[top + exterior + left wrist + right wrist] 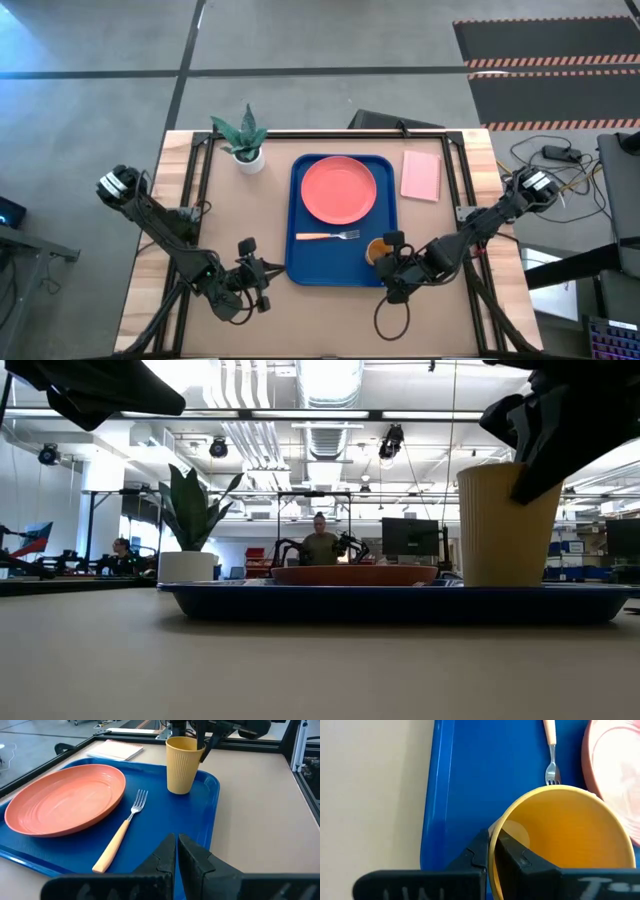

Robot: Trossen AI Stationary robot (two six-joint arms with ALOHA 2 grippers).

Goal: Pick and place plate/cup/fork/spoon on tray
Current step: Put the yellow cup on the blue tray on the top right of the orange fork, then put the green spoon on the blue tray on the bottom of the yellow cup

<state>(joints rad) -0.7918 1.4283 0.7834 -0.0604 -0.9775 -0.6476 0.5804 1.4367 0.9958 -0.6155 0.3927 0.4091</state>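
The blue tray (300,270) lies at the table's middle. The coral plate (339,190) rests flat on its far half. The fork (327,236) lies across the tray just nearer than the plate, tines toward the right. The yellow cup (377,250) stands upright in the tray's near right corner, and it also shows in the left wrist view (184,765). My right gripper (388,255) is shut on the cup's rim. My left gripper (262,283) is shut and empty, just left of the tray's near left corner. The spoon is out of view. My right gripper pinches the cup's wall at the rim (492,837), on the side toward the table's near edge, with one finger inside the cup and one outside. The fingers slant down from above and from the right. The cup stands upright with its base on the tray (200,820).
A potted plant (243,140) stands at the far left of the tray. A pale pink pad (421,175) lies to the tray's far right. Bare tabletop runs along the near edge and both sides. People sit in the room beyond the table.
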